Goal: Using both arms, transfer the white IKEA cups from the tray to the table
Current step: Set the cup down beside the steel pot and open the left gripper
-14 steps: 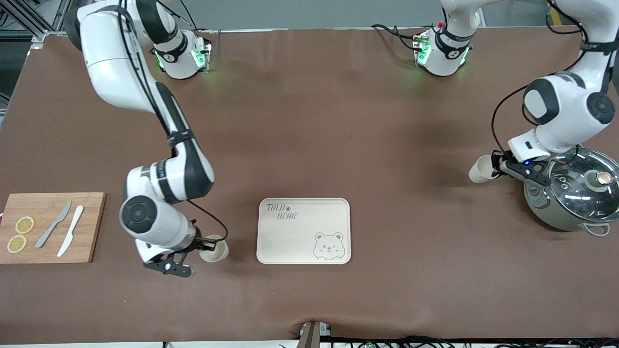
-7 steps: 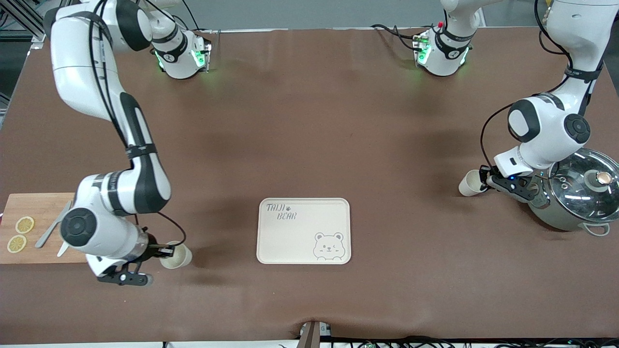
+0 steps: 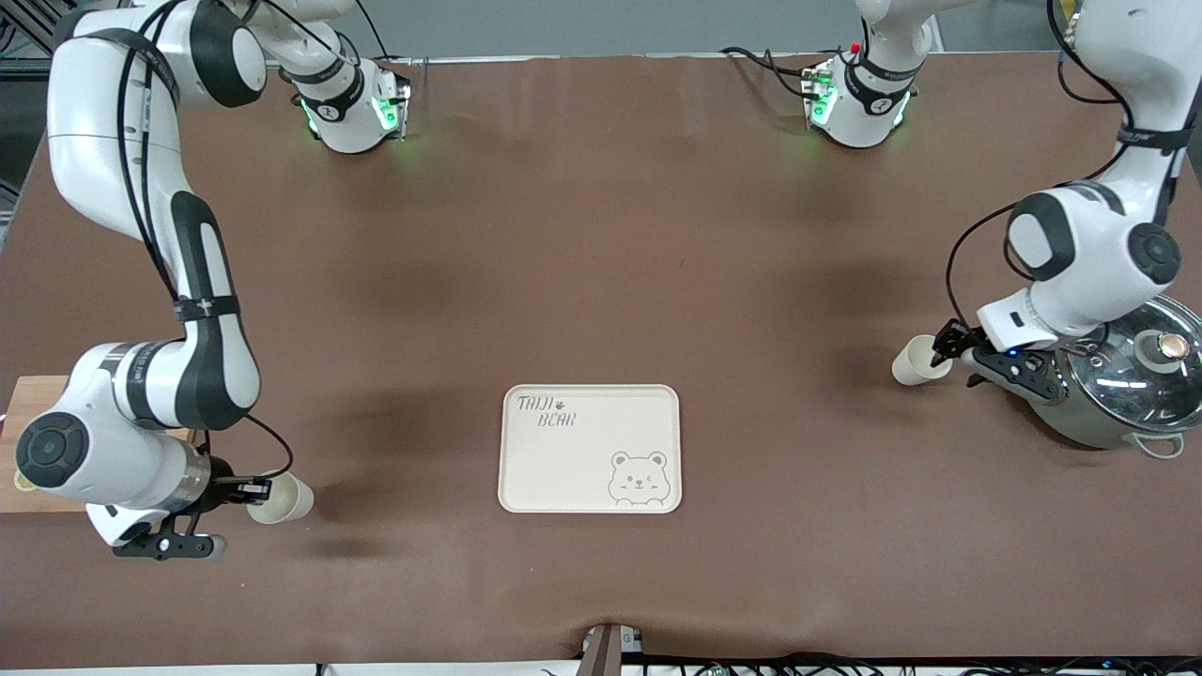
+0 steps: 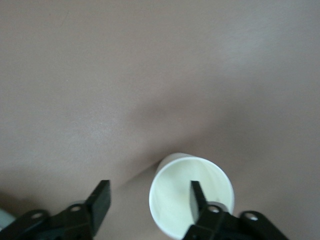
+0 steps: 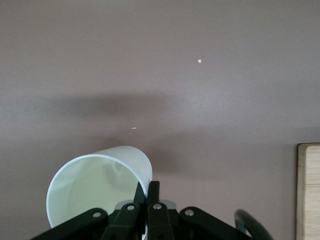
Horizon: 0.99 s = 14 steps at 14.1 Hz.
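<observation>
One white cup (image 3: 282, 500) is pinched by its rim wall in my right gripper (image 3: 257, 488), which is shut on it and holds it tilted just above the table between the cutting board and the tray. In the right wrist view the fingers (image 5: 154, 192) clamp the cup (image 5: 90, 192) at its rim. The other white cup (image 3: 916, 361) stands on the table beside the pot. My left gripper (image 3: 943, 354) is open at it. In the left wrist view one finger (image 4: 196, 200) is inside the cup (image 4: 172, 195) and the other finger (image 4: 100, 201) is outside, apart from it.
A cream bear-printed tray (image 3: 589, 449) lies in the table's middle, near the front camera. A pot with a glass lid (image 3: 1122, 376) stands at the left arm's end, close to the left gripper. A wooden cutting board (image 3: 23, 451) lies at the right arm's end, mostly hidden by the right arm.
My right gripper carried its cup away from the tray toward the cutting board. My left gripper lowered its cup beside the pot and opened its fingers.
</observation>
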Each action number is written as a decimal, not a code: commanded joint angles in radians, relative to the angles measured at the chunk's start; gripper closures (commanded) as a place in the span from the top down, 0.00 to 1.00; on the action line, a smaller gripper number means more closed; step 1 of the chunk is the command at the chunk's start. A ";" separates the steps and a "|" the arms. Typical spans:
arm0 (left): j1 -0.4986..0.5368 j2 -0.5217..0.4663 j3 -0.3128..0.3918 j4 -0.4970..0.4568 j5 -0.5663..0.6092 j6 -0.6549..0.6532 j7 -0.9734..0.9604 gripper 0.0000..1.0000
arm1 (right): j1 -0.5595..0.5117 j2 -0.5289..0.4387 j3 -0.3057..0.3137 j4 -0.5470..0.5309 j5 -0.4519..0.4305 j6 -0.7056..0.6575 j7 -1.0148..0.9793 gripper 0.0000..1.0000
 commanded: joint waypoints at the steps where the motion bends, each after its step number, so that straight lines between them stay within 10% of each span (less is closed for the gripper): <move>1: 0.008 -0.048 0.004 0.125 -0.009 -0.217 -0.011 1.00 | -0.038 -0.003 0.022 -0.026 0.023 0.006 -0.047 0.00; 9: -0.194 0.075 -0.010 0.377 0.179 -0.258 -0.660 1.00 | -0.043 0.013 0.020 -0.080 0.023 0.080 -0.046 0.00; 14: -0.298 -0.075 -0.039 0.415 0.202 -0.429 -0.844 1.00 | -0.043 0.013 0.020 -0.086 0.029 0.083 -0.046 0.53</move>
